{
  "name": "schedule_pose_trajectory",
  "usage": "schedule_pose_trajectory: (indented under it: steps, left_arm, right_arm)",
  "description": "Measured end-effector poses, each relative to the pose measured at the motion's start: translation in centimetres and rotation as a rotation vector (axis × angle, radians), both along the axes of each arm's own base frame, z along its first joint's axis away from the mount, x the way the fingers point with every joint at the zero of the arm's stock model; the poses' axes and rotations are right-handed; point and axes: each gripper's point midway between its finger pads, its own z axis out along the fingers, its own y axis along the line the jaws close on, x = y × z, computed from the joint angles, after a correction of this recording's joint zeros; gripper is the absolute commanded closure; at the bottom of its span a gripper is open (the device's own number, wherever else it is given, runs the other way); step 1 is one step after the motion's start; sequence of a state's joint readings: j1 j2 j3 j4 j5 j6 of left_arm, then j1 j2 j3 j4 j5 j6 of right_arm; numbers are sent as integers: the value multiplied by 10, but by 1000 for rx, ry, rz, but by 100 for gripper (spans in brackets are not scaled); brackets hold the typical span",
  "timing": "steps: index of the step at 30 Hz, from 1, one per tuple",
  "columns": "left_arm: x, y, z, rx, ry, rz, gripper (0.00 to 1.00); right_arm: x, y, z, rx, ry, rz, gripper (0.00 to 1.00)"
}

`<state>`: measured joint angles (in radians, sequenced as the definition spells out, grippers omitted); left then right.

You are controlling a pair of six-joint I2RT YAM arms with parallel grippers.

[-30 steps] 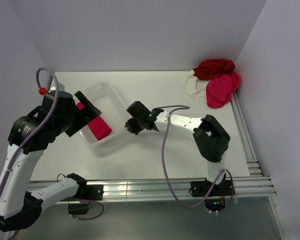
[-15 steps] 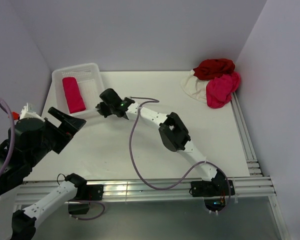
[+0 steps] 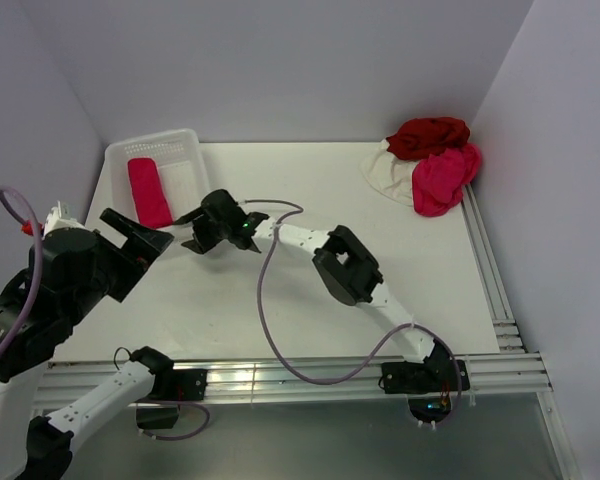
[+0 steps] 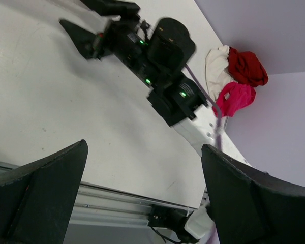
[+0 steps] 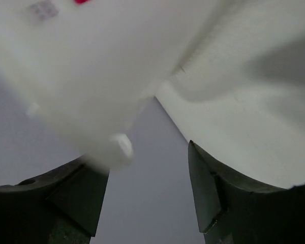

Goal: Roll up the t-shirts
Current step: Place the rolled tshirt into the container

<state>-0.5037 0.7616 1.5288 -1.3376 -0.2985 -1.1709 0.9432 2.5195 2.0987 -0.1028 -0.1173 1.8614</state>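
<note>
One crimson t-shirt is rolled in the basket at ten o'clock; seemingly three heaped t-shirts are left at two (left gripper, right gripper: jaws apart).

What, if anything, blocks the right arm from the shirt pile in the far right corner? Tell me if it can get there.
Probably yes. The right claw is open and empty beside the basket, and only bare table lies between it and the shirt pile; it must swing across.
</note>
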Motion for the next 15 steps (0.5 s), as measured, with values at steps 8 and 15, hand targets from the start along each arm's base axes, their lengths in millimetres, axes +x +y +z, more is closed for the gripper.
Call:
schedule_pose_trajectory:
  steps: [8,15]
  left_arm:
    - [42,-22,-22,66,48,-21,0]
    - [91,-53,-43,111,64,-77,1]
  right_arm:
    - [-47,-107,106,-28,-141,142,5]
    - [-88,-212,182,-144,-498,276,3]
